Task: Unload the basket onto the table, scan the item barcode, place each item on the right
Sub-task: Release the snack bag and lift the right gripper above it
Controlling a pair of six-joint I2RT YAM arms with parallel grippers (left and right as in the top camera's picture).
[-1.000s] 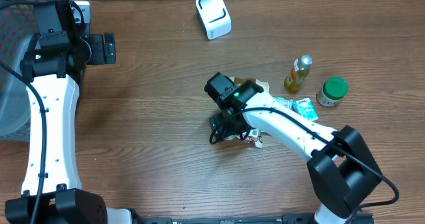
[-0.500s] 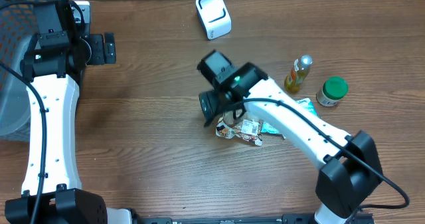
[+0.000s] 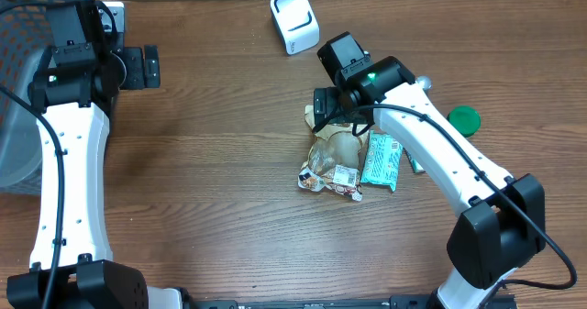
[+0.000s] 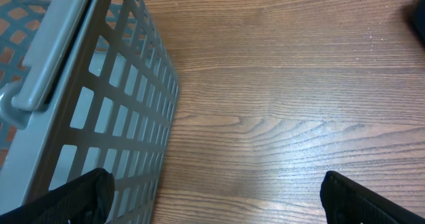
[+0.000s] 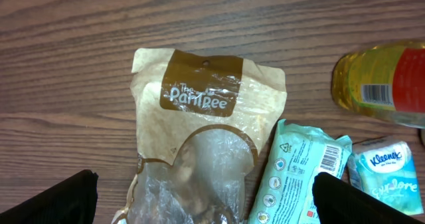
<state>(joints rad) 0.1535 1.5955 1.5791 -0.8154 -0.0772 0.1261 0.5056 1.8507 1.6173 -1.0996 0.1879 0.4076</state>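
A brown and clear snack bag (image 3: 330,158) lies flat on the table with a white barcode sticker (image 3: 345,174) near its front end. My right gripper (image 3: 336,115) hovers open over the bag's far end, holding nothing. In the right wrist view the bag (image 5: 206,131) lies below and between the wide-spread fingers of the right gripper (image 5: 212,204). The white scanner (image 3: 294,20) stands at the back of the table. My left gripper (image 3: 147,67) is open at the far left, beside the grey basket; in its wrist view the left gripper (image 4: 219,201) has bare wood and part of the basket's side between its fingers.
A teal wipes pack (image 3: 381,160) lies against the bag's right side, its barcode (image 5: 329,159) facing up. A yellow bottle (image 5: 382,84), a tissue pack (image 5: 388,171) and a green-lidded jar (image 3: 463,118) sit further right. The grey basket (image 4: 80,104) fills the left edge.
My right gripper has lifted off the bag's front left and swung back and right to its far end, opening fully. The bag stays on the table. The left arm has not moved.
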